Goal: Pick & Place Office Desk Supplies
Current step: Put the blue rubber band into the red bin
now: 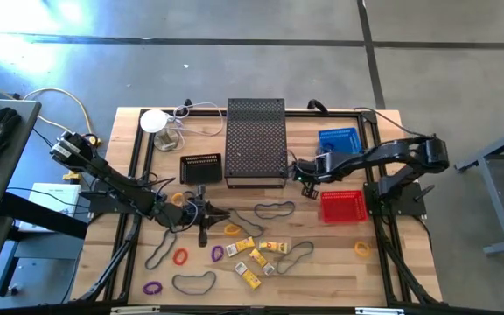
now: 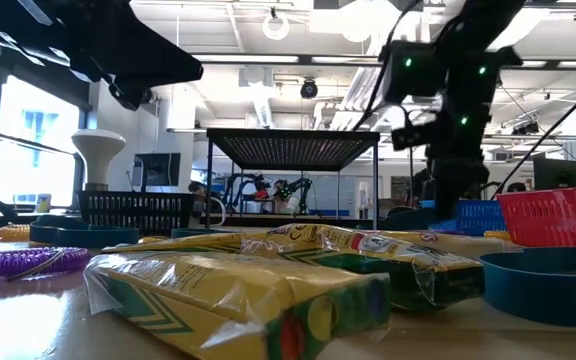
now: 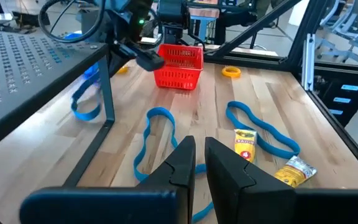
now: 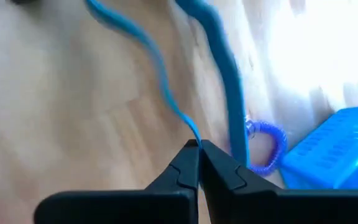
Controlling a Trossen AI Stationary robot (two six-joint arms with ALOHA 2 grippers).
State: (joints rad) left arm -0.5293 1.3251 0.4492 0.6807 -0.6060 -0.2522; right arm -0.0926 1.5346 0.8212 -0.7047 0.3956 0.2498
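Overhead, the right gripper (image 1: 307, 181) sits beside the black perforated metal stand (image 1: 255, 140), near the blue plastic basket (image 1: 338, 140) and red plastic basket (image 1: 342, 206). Only the right wrist view resolves its contact: fingers pressed together, pinching a thin blue rubber-band loop (image 4: 160, 74) above the wooden tabletop (image 4: 73, 124), with a purple coiled band (image 4: 269, 146) just beside the blue basket. The left gripper (image 1: 201, 213) hovers at table centre; its wrist view shows the fingers (image 3: 182, 165) nearly closed on nothing, above another blue loop (image 3: 157, 134). The overhead view alone shows the whole scatter: yellow rectangular packets (image 1: 261, 255), small coloured loops and large dark loops across the front half. The low view shows the packets (image 2: 238, 295) close up
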